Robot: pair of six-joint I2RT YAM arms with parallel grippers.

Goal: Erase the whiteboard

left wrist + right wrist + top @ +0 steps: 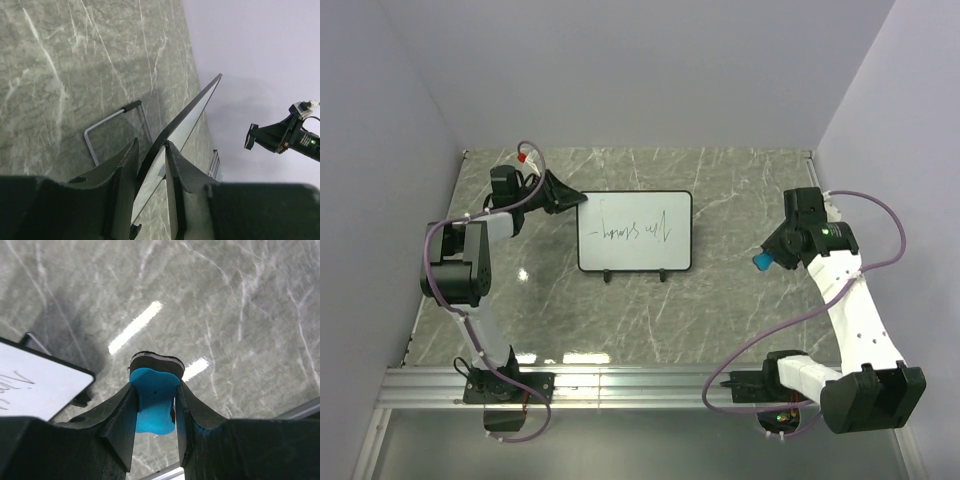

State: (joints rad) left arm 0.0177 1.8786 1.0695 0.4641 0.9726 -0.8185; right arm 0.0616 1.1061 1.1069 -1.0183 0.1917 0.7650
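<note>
A grey marble tabletop [740, 300] is sitting between pale walls. The whiteboard [635, 232] is resting near the middle of it, a bit to the left, with its 2 little black feet [608, 275] pointing to the near side. Dark handwriting [632, 230] is showing on its white face.

The left end effector [575, 198] is closing on the board's far left corner, with 1 finger on each side of the thin edge. I think it is doing this so the board is not sliding when the rubbing begins.

The right end effector [767, 258] is gripping a small blue eraser [152, 400] and hovering to the right of the board, well apart from it. The eraser is poking out past the fingers, so I think its dark pad can be touching the writing first. Nothing is wiped off yet.

The writing is too small to read. In the left wrist view the board is looking tilted up, with a wire stand [107, 120] under it, but how far it is leaning is hard to tell.
</note>
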